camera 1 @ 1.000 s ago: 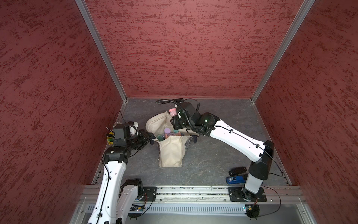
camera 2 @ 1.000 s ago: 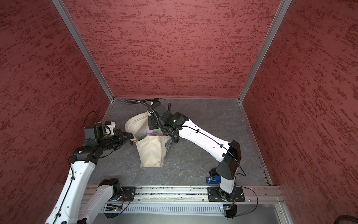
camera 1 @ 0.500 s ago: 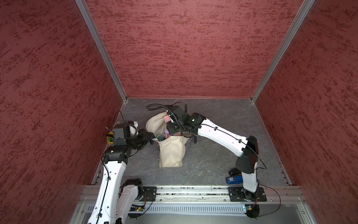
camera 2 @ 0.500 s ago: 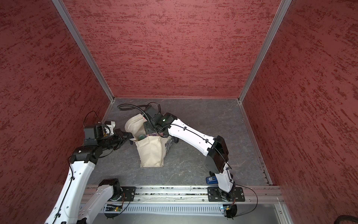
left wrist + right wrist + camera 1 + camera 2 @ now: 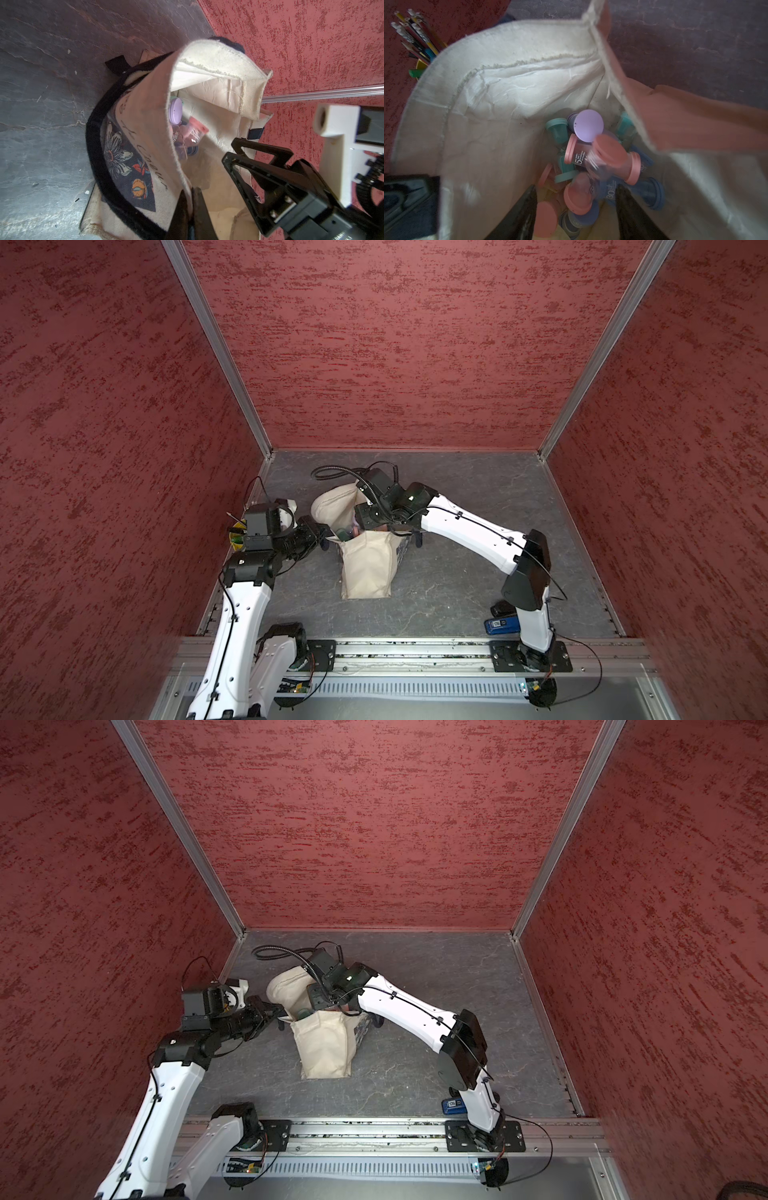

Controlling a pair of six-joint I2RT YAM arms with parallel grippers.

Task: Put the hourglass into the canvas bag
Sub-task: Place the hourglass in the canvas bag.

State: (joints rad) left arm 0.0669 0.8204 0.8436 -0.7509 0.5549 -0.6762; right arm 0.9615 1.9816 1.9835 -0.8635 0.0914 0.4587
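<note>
In both top views the canvas bag [image 5: 366,572] [image 5: 325,1052] stands mouth up on the grey surface [image 5: 457,572]. The left end effector [image 5: 325,534] meets the bag's rim from the side. The right end effector [image 5: 363,526] reaches down over the open mouth, its fingers hidden by its own wrist. A yellow pencil cup [image 5: 236,540] sits by the wall behind the left arm.

In the left wrist view, the left end effector [image 5: 191,207] is clamped shut on the bag's cloth rim. Inside the bag, a pink hourglass [image 5: 195,133] shows as a blur beside a lilac-capped one [image 5: 176,111]. The right end effector [image 5: 230,151] is above the mouth with its black fingers parted.

In the right wrist view, the right end effector [image 5: 575,187] has its jaws spread wide and holds nothing. The pink hourglass [image 5: 608,149], blurred, is just beyond the fingertips, inside the bag over a pile of hourglasses [image 5: 558,131]. The pencil cup [image 5: 420,64] stands outside the bag.
</note>
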